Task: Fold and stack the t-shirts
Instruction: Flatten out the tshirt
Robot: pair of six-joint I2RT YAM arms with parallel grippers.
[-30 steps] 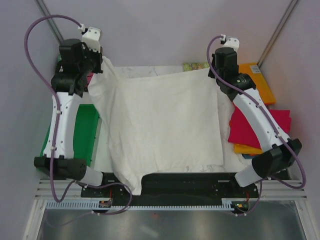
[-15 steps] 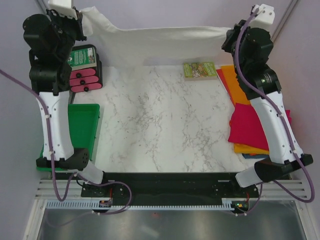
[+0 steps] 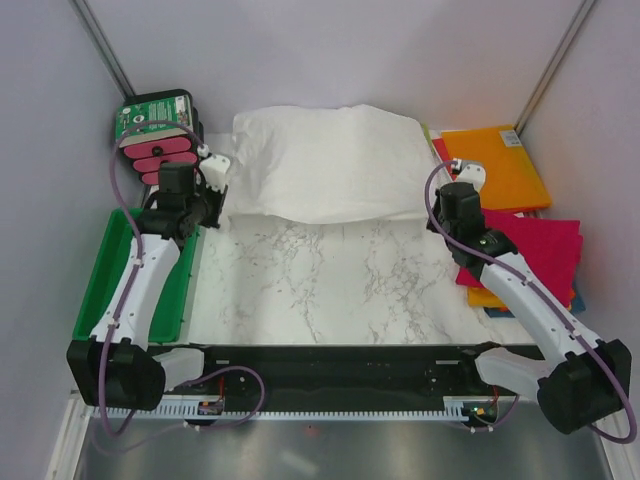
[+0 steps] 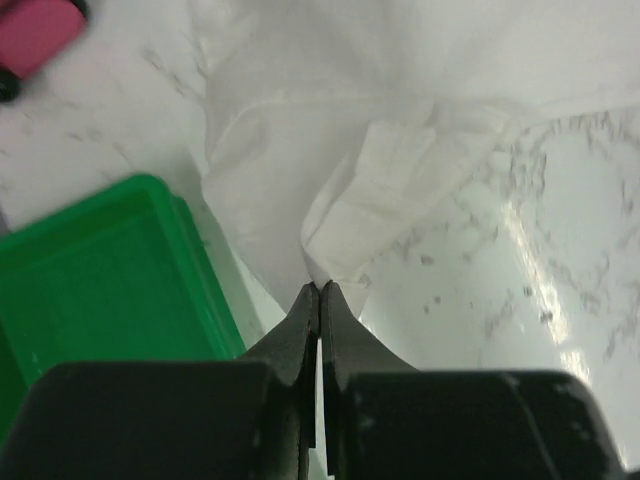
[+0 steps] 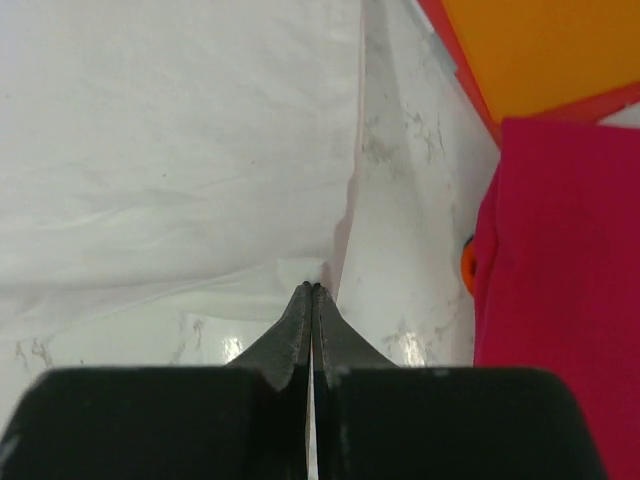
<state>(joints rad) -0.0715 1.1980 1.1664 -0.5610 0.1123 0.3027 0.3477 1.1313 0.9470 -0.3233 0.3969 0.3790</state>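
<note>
Now the white t-shirt [image 3: 325, 165], held stretched in the air a moment ago, is still held up over the far part of the surface [image 3: 330, 285]. It appears doubled over, puffy and wrinkled, not yet flat. The left tool [image 4: 319, 290] and right tool [image 5: 313, 290] each pinch a near corner, closed; folding is judged under way, stacking pending

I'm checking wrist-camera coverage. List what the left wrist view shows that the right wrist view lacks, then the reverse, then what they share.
Left wrist only: the green tray, a pink item at the top corner, and the left hand.
Right wrist only: the magenta t-shirt, the orange item beyond it, and the right hand.
Both: the white t-shirt held above the marble table, with that view's own hand shut on the cloth's edge.
</note>
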